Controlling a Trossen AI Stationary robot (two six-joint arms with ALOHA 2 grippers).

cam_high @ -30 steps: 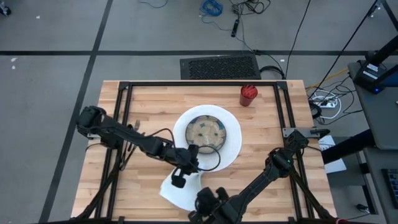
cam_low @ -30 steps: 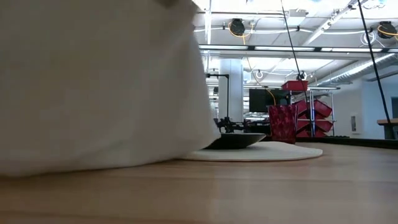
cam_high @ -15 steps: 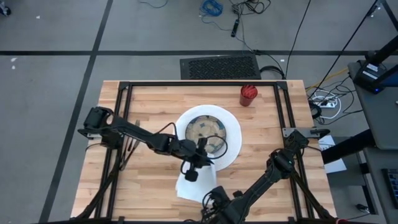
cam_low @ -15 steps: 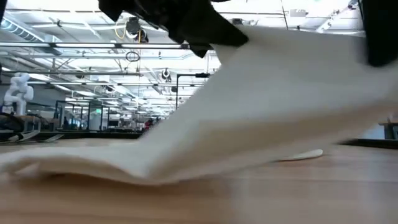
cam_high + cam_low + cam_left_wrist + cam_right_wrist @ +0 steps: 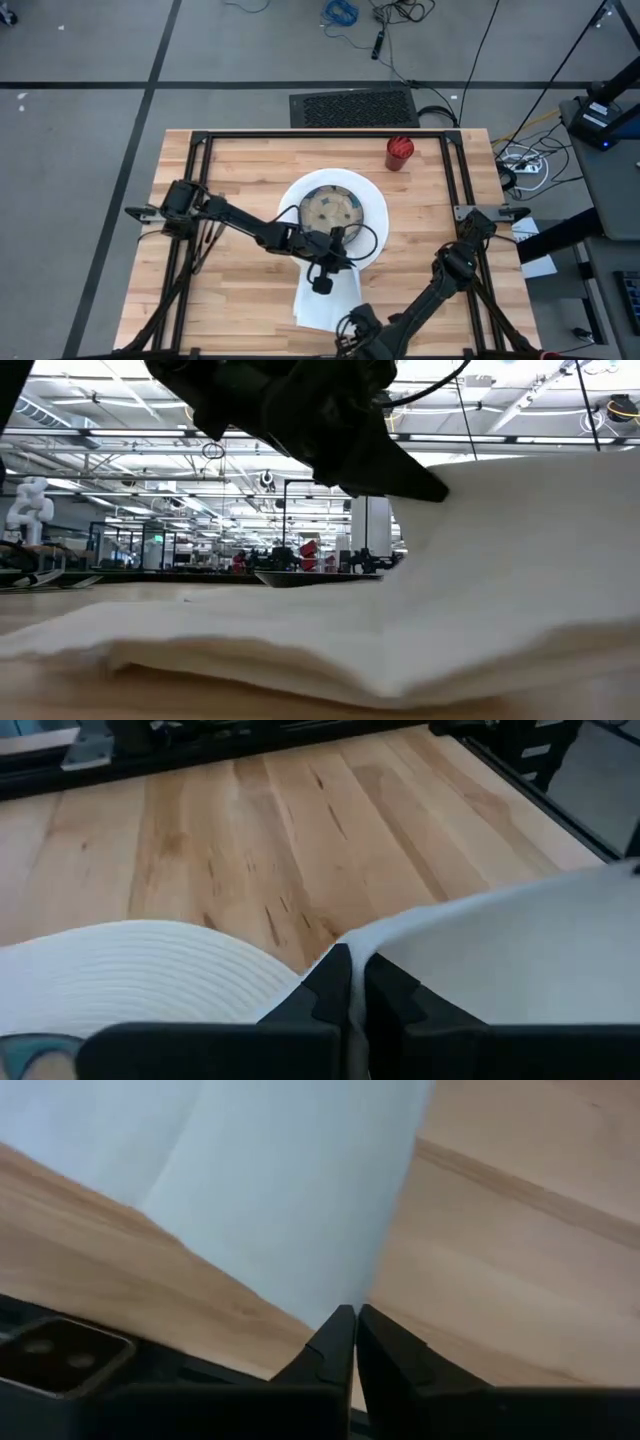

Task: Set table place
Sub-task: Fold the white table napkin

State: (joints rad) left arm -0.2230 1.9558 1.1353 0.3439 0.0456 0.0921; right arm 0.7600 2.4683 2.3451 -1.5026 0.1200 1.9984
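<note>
Butcher-block table, black frame; grey floor, cables beyond

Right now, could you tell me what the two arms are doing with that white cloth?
Both arms are handling a white napkin near the table's front edge. The left gripper is shut on one edge of it, beside the round white placemat that carries a patterned plate. The right gripper is shut on a napkin corner at the front. The cloth hangs partly lifted between them. A red cup stands at the back.
</note>
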